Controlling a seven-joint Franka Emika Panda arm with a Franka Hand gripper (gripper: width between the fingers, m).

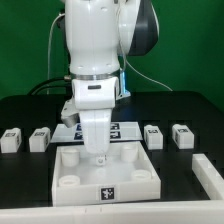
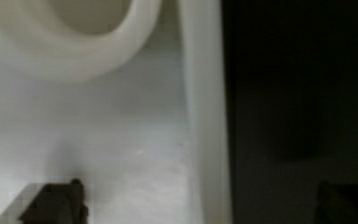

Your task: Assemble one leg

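Note:
Four small white legs with marker tags lie on the black table in a row: two on the exterior view's left (image 1: 10, 138) (image 1: 39, 138) and two on the right (image 1: 153, 134) (image 1: 181, 134). The large white square panel (image 1: 130, 178) with round corner sockets lies in front. My gripper (image 1: 97, 152) hangs low over the panel's back edge. In the wrist view my gripper (image 2: 199, 203) is open and empty. One fingertip (image 2: 55, 200) is over the white panel (image 2: 123, 130), the other over the dark table beyond its edge. A round socket (image 2: 78, 30) shows ahead. No leg shows in the wrist view.
The marker board (image 1: 122, 130) lies behind the panel, partly hidden by my arm. Another white part (image 1: 207, 174) sits at the exterior view's right, near the table's front. Cables hang behind the arm.

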